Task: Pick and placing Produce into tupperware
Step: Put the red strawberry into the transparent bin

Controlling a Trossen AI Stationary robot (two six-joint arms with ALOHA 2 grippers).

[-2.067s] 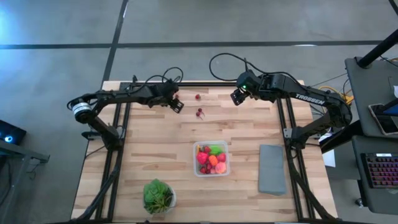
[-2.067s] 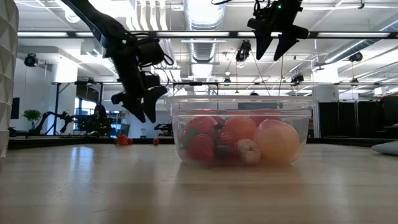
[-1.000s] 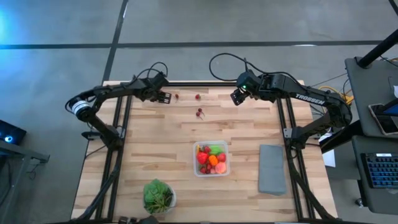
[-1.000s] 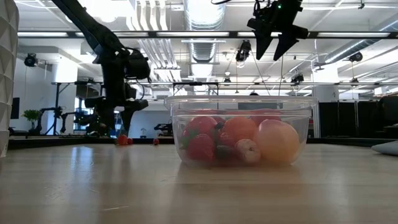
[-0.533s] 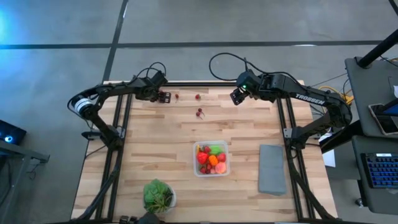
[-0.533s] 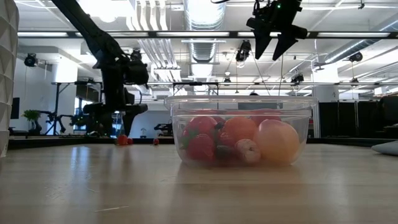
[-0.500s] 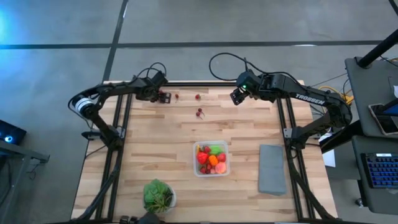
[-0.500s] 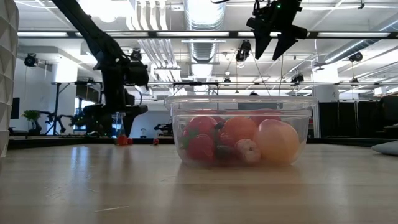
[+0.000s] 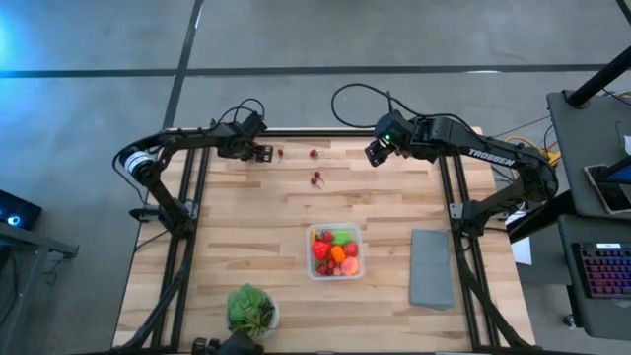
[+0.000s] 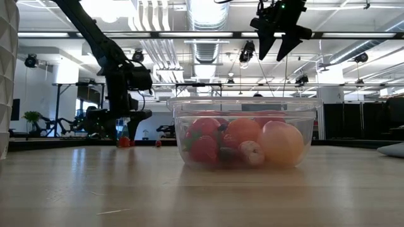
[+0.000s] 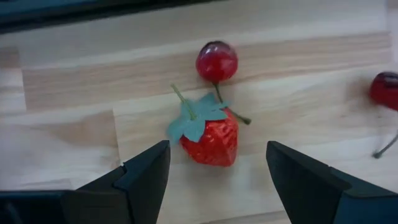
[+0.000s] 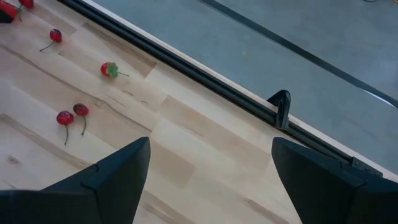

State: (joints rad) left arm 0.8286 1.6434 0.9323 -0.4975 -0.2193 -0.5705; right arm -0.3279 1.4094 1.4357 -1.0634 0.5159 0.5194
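Observation:
A red strawberry [image 11: 211,140] with a green leaf lies on the wood at the table's far left, a cherry [image 11: 216,61] just beyond it. My left gripper [image 11: 217,155] [image 9: 258,153] stands open low over the strawberry, one finger on either side, touching nothing. The clear tupperware [image 9: 310,258] [image 10: 183,107] sits nearer the table's middle, holding several red, orange, green and yellow pieces of produce. My right gripper [image 9: 375,155] [image 10: 278,44] hangs open high over the far edge, with nothing between its fingers.
More loose produce lies along the far side: a single cherry [image 9: 280,153], a small strawberry [image 9: 314,153] and a pair of cherries [image 9: 317,178]. A grey slab [image 9: 431,268] lies right of the tupperware. A leafy plant in a white bowl [image 9: 251,311] stands near the front edge.
My left gripper has sunk a little toward the table over the strawberry.

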